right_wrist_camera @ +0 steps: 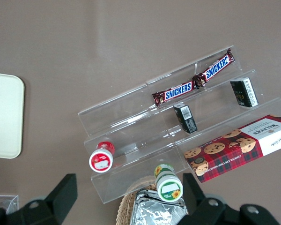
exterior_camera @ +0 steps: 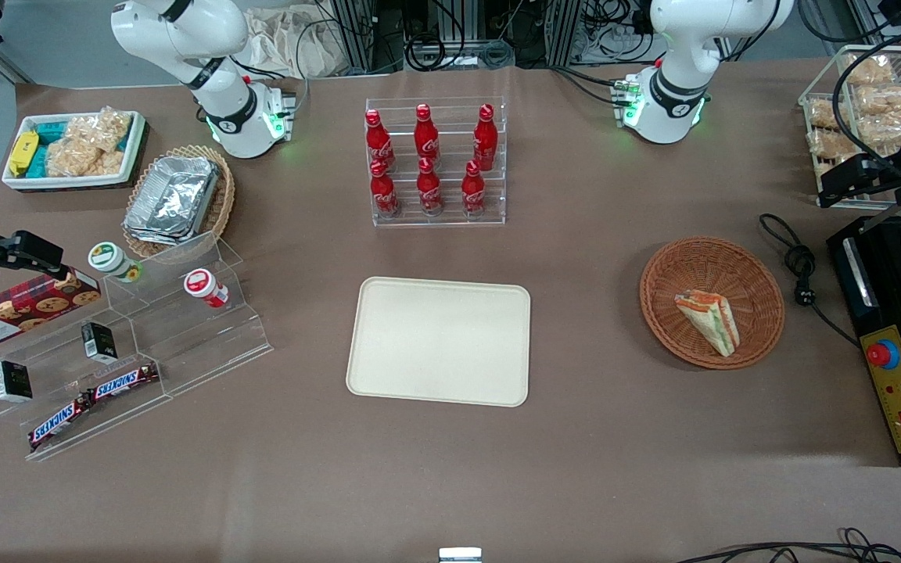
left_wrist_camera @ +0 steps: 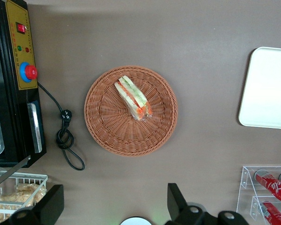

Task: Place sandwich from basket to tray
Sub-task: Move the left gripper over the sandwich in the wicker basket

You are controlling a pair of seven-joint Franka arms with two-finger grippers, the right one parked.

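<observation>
Front view: a brown table filled nearly the whole picture, with cables and metal frames along the edge farthest from the camera.
Surface: matte and plain brown, with faint creases.
Tray: it lay flat near the middle of the table, nearer the camera than the clear rack of red bottles, with nothing on it.
Basket: it sat toward my end of the table, well apart from the tray.
Sandwich: it lay on its side inside the basket, on the woven bottom, with the orange and green layers showing.
My gripper: it hung high over the table, above the basket and touching nothing; my two fingers stood wide apart.
Wrist view: basket and sandwich were both seen from straight overhead.
Beside the basket: a coiled black cable lay on the table, and next to it stood a black machine with a red button.
Parked arm's end: a clear stepped shelf held chocolate bars, small jars and a cookie box.
</observation>
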